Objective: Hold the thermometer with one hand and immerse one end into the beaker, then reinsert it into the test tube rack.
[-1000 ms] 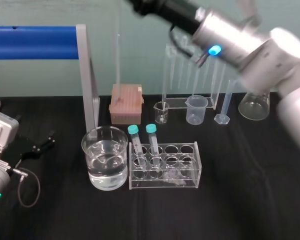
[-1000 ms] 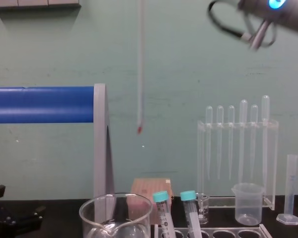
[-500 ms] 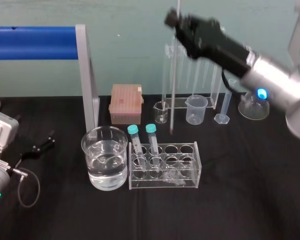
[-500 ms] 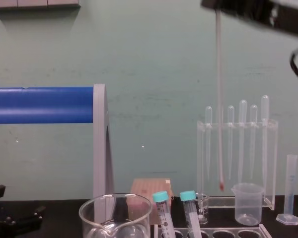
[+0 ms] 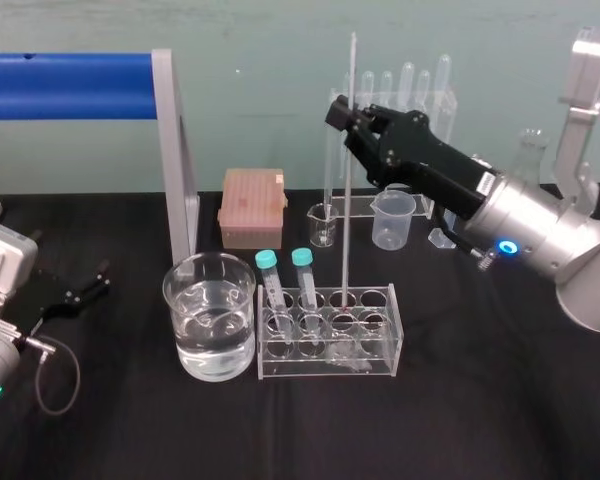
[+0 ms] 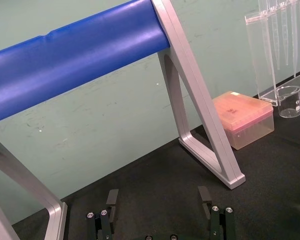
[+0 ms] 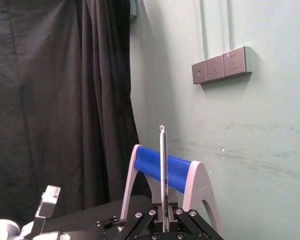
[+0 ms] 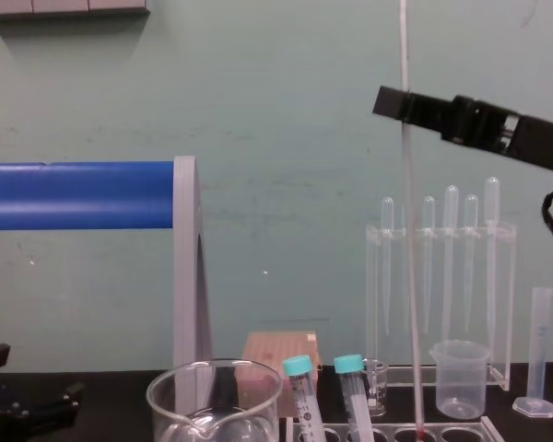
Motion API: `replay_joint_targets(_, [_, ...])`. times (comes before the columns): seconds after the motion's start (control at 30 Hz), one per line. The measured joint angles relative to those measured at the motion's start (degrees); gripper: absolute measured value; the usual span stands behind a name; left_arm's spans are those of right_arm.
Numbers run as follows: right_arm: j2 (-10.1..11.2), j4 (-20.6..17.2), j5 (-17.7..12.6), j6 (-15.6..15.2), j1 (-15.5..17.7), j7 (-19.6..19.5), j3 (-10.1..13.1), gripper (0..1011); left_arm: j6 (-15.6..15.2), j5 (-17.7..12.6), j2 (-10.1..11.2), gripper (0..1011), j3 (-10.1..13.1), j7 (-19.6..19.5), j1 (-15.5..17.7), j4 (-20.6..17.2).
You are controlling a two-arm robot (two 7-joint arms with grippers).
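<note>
While the right gripper (image 5: 343,113) clamps it about a third of the way down, the thermometer (image 5: 347,200) hangs near upright. It's a thin clear glass rod with a small eyelet at the top and a red bulb at the bottom.

The red bulb sits at the mouth of the third hole from the left in the test tube rack (image 5: 330,366), just right of the two teal-capped tubes (image 5: 270,280). Can't tell how deep it goes.

The beaker (image 5: 210,315), part full of clear liquid, stands touching or just beside the rack's left end, clear of the rod.

Half a second ago the bulb hung well above the rack, level with the pipette stand (image 8: 442,276) in the chest view. Now rod and gripper have come down. A second ago the rod was farther left, over the beaker side.

The left gripper (image 6: 158,200) is parked above the black table (image 5: 480,400) far left, fingers spread, holding nothing.
</note>
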State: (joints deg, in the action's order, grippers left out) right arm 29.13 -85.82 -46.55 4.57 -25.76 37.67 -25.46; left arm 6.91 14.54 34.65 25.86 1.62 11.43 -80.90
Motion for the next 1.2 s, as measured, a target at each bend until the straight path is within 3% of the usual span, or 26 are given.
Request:
replay_joint_targets(0.57, [-3.23,7.41,5.66,-1.36,-2.19,0.24,-3.78,57,0.0,0.01,0.0,1008,0.0,0.0,0.0,0.0])
replay_joint_targets(1.2, [-5.1,10.78,8.22,-2.25,-2.63,0.3,-4.59,57,0.0,0.0,0.0,1008,0.0,0.0,0.0,0.0])
